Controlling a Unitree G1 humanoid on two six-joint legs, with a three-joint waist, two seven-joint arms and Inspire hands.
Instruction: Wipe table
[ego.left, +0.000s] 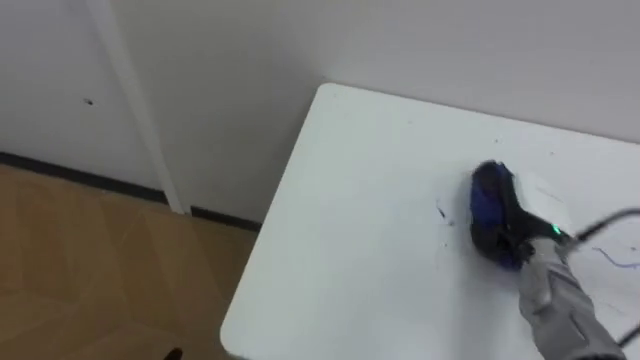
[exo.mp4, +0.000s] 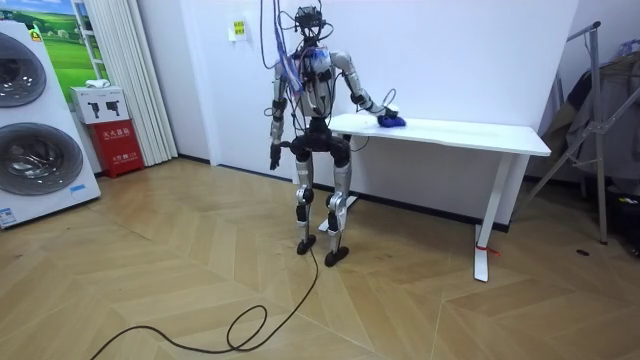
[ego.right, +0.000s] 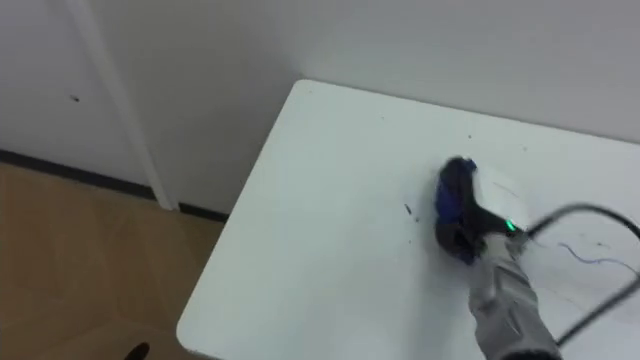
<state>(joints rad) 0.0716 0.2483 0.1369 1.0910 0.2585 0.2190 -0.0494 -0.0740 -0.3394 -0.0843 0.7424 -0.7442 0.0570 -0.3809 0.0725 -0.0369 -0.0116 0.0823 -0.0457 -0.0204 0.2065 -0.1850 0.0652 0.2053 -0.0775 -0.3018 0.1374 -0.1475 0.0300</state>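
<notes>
Right robot hand (ego.left: 545, 205) rests on blue cloth (ego.left: 490, 198) on desk (ego.left: 350, 200), grasp can't be told; dark mark (ego.left: 441, 213) lies just left of cloth, left robot hand (exo.mp4: 272, 155) hangs far off.

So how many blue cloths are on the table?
1. The blue cloth lies on the white table, under the robot's right hand. The room view takes in the whole tabletop, so a hidden second one is unlikely.

cloth (ego.left: 492, 215): blue, bunched, under my right hand (ego.left: 535, 212) | table (ego.left: 350, 250): white, small dark marks (ego.left: 441, 213) just beside cloth
</notes>
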